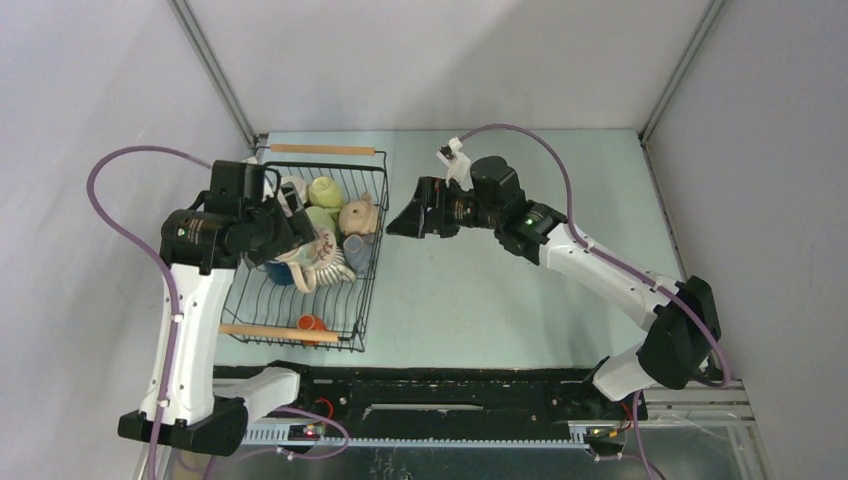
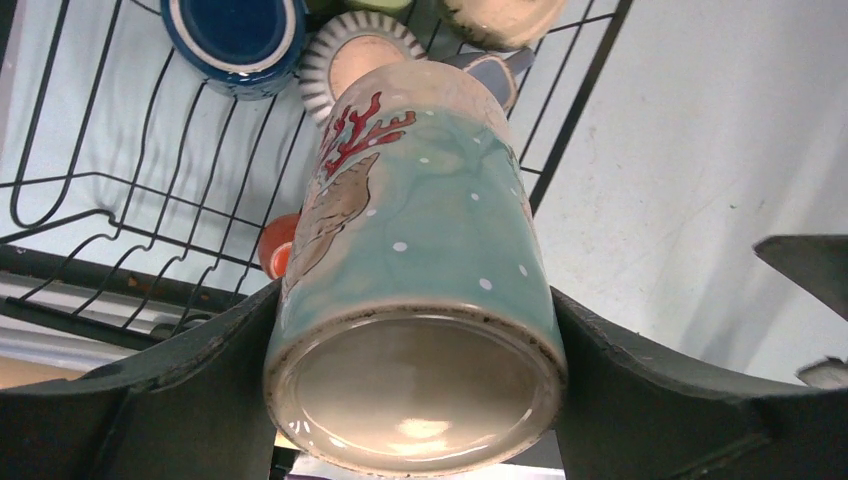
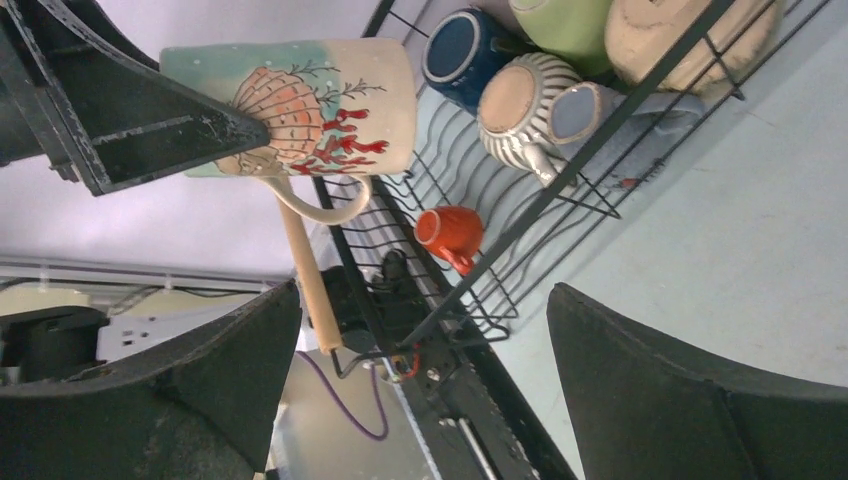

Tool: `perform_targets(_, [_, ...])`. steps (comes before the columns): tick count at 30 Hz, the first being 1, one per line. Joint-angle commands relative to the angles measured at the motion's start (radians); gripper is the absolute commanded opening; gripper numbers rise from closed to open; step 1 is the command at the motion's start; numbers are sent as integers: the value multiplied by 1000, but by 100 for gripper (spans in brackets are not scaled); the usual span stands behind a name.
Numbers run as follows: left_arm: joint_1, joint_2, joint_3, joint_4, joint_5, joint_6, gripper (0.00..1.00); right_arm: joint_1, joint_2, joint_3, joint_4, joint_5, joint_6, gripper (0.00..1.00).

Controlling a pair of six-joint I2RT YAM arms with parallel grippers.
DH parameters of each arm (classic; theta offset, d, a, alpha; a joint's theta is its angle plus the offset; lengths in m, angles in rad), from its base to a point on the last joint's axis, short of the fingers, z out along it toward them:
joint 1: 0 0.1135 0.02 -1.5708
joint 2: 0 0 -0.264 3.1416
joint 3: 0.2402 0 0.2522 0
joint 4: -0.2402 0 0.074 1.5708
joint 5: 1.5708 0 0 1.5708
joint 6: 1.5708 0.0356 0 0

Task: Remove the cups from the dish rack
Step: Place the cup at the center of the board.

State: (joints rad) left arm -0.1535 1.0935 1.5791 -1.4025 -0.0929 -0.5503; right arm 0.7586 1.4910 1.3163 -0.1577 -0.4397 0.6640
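Note:
My left gripper [image 2: 415, 385] is shut on a teal and cream cup [image 2: 420, 230] painted with shells and red coral, gripped by its body near the base. The cup [image 3: 300, 100] hangs on its side above the dish rack [image 1: 383, 215], handle down. More cups lie in the black wire rack: dark blue [image 3: 465, 45], ribbed cream [image 3: 520, 100], grey-blue [image 3: 585, 110], pale green [image 1: 325, 190], tan [image 1: 357, 215] and a small orange one [image 3: 450, 232]. My right gripper [image 1: 400, 222] is open and empty just right of the rack, facing it.
The rack has a wooden rod handle at the far end [image 1: 322, 149] and at the near end [image 1: 265, 331]. Pale green table [image 1: 500, 290] stretches to the right of the rack. Grey walls close in the sides and back.

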Motion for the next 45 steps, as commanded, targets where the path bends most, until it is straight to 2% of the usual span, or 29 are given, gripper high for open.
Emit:
perform_targets(1, [-40, 16, 112, 60, 45, -31, 0, -15, 17, -58, 236, -75, 107, 100])
perform_targets(15, [-181, 165, 280, 106, 159, -93, 0, -71, 70, -294, 865, -114, 364, 100])
perform_targets(26, [-264, 260, 346, 169, 206, -129, 0, -90, 168, -348, 1176, -128, 552, 100])
perform_targets(35, [-274, 277, 351, 194, 219, -138, 0, -114, 241, -389, 1412, -158, 727, 99])
perform_targets(45, [-275, 278, 315, 273, 299, -162, 0, -117, 245, -422, 1620, -159, 827, 94])
